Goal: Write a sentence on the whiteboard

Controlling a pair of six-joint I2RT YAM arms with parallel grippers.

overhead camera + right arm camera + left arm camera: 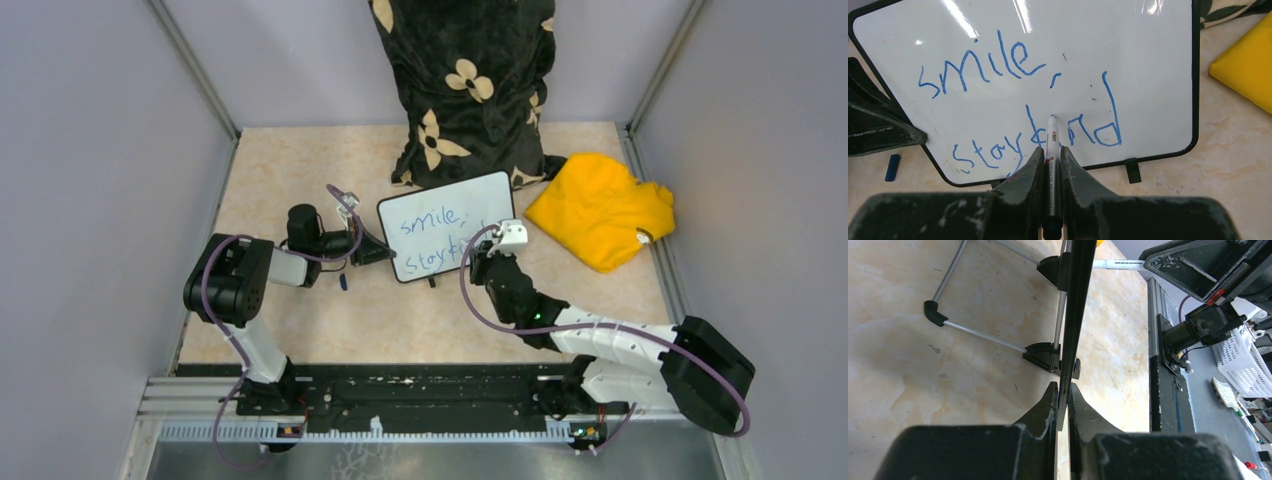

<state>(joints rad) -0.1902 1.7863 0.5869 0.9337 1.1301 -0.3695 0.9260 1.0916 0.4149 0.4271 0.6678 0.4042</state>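
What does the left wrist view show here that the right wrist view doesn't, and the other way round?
Left wrist only: the whiteboard's thin edge pinched between the left fingers, its wire stand behind, and a white basket off the table. Right wrist only: the board's face with the blue sentence, and the marker's tip at the second line, held by the right fingers. Both: whiteboard, marker, beige tabletop.

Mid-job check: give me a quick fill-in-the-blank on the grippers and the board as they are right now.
1. The right gripper is shut on a ____, its tip at the whiteboard.
2. The left gripper is ____ on the whiteboard's edge.
3. The top line of the sentence reads ____.
4. The cloth beside the whiteboard is ____.
Missing words: marker; shut; smile,; yellow.
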